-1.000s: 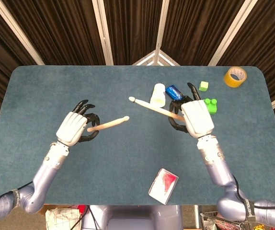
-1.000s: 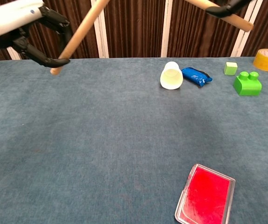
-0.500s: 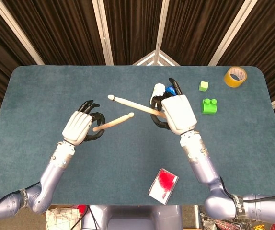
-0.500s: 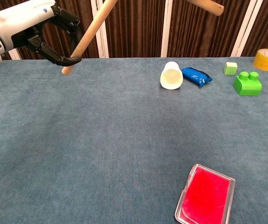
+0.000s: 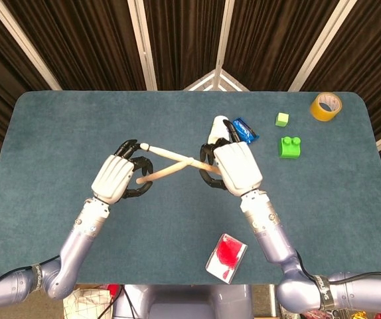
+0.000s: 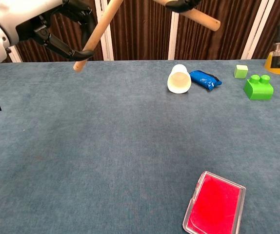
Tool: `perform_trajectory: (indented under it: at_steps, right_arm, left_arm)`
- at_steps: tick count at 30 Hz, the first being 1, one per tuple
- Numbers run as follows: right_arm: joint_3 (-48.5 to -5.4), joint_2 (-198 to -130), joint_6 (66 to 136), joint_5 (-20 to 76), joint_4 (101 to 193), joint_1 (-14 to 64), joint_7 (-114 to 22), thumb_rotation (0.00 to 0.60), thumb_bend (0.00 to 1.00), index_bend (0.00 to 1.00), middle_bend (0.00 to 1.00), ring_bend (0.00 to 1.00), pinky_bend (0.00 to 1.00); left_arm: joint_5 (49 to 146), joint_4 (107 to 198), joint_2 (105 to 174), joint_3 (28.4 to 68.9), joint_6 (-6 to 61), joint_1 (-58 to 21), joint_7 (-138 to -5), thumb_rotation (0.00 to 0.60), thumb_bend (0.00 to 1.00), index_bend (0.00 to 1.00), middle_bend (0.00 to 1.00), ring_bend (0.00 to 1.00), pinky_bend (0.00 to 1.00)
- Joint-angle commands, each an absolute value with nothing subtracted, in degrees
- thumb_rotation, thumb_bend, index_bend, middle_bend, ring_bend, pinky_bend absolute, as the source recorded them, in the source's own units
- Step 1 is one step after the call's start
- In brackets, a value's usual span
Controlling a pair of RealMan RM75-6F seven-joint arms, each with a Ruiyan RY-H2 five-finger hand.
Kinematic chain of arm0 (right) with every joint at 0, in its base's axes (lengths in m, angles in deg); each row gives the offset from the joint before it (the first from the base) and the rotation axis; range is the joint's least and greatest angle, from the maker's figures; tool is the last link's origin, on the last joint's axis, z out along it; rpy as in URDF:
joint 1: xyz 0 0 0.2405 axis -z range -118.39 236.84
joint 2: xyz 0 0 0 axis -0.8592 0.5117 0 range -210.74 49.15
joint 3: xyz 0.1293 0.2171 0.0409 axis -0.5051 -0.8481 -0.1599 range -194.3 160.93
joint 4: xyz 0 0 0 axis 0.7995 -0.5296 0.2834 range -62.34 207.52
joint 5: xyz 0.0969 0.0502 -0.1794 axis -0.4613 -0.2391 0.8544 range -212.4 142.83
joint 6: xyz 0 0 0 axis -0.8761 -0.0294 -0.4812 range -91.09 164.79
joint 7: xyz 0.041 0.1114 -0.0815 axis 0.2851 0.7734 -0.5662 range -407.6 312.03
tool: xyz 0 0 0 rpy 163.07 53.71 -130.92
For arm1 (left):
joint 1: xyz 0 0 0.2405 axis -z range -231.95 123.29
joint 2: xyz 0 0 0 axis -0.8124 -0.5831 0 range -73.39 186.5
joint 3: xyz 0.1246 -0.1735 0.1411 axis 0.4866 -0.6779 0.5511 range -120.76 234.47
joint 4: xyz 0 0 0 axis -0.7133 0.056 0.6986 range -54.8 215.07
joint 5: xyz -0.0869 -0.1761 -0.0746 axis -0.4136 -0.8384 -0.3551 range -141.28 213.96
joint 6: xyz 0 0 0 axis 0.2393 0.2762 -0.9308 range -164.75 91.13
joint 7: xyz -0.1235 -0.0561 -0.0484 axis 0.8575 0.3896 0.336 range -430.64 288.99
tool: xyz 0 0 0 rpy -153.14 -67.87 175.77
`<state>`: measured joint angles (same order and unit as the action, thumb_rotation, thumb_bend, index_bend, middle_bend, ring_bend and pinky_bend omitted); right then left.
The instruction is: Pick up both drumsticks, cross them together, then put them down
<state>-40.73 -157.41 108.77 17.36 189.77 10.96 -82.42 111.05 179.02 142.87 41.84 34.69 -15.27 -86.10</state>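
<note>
Both sticks up off the table (image 5: 58,133), held high so they can meet in the air: left hand (image 5: 116,178) wrapped round the butt of the left stick (image 5: 165,171), right hand (image 5: 235,167) clenched on the right stick (image 5: 170,155), each tip aimed inward at the other hand. Crossed now in an X between the hands in the head view, though whether touching cannot be told from above. Cup (image 6: 179,79), blue packet (image 6: 204,79), green blocks (image 6: 258,87), tape (image 5: 326,106) and red case (image 6: 214,204) lying clear of the spot below, so probably room to lay the pair down there.
</note>
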Motion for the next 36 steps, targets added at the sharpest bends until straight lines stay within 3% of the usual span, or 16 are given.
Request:
perform_trajectory:
  at_steps: [1, 36]
  right_arm:
    - [-40.41, -157.45, 108.84, 17.33, 189.67, 10.99, -82.16, 0.600, 0.45, 0.73, 0.64, 0.44, 0.01]
    - [-38.04, -152.70, 108.10, 20.84, 191.02, 12.63, -75.56, 0.600, 0.45, 0.73, 0.64, 0.44, 0.01]
  left_arm:
    - [110.73, 179.57, 143.02, 41.63, 34.70, -15.16, -86.57, 0.600, 0.44, 0.58, 0.59, 0.20, 0.14]
    - [105.52, 182.97, 148.19, 38.73, 37.24, -12.36, -97.53, 0.600, 0.44, 0.58, 0.59, 0.21, 0.14]
